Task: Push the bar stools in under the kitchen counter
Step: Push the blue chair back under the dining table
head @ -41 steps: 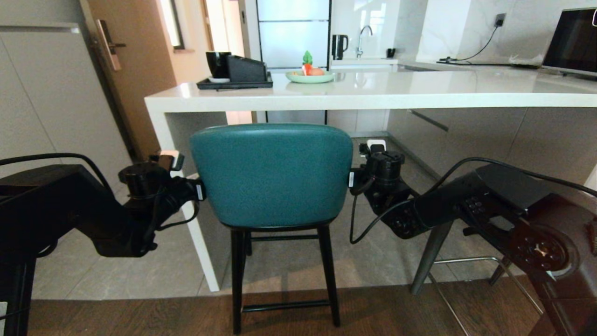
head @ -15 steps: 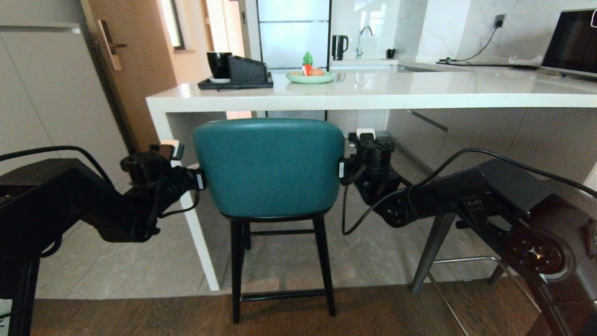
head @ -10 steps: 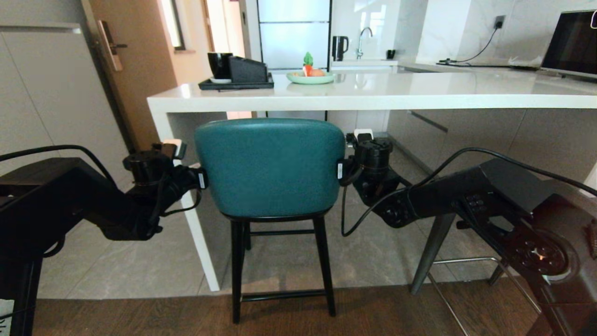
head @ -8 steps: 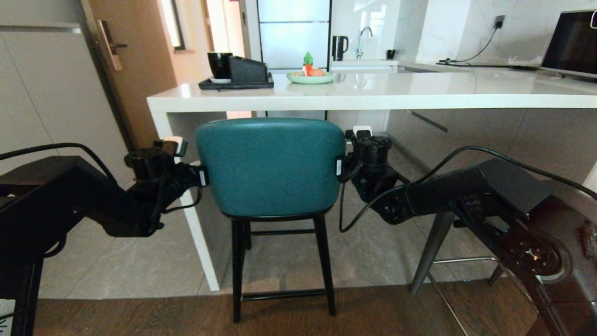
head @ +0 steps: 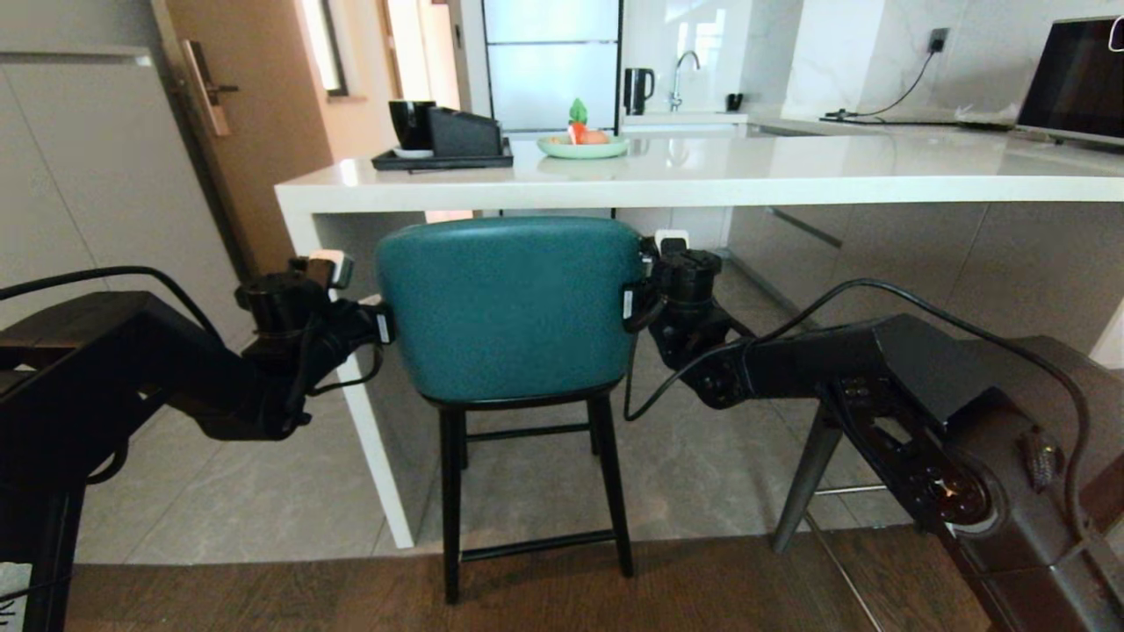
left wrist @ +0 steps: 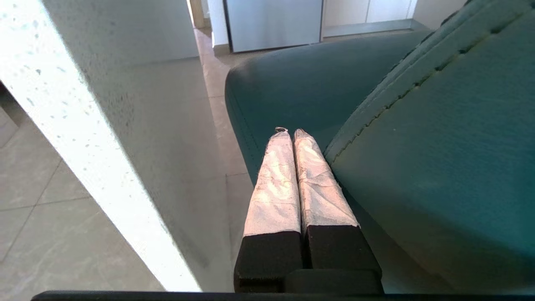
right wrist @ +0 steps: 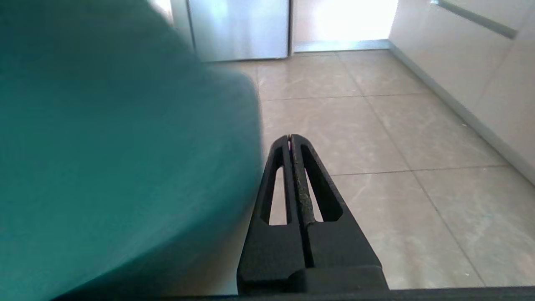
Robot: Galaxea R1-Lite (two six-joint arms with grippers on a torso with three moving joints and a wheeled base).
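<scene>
Both pincers closed on nothing – left pincer and right pincer flank the teal stool. No real grip, so an uneven push could twist it into the counter side panel – or tip it

Lighting: bright daylight from rear windows; glare across the glossy white stone desk. Soft shadows on grey floor tiles. Curved teal leather stool back blurred close-up; edges bowed.

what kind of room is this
Most likely a home kitchen with a breakfast bar: a long white counter with a teal bar stool drawn up to it, and a kettle and sink tap on the worktop behind.
</scene>
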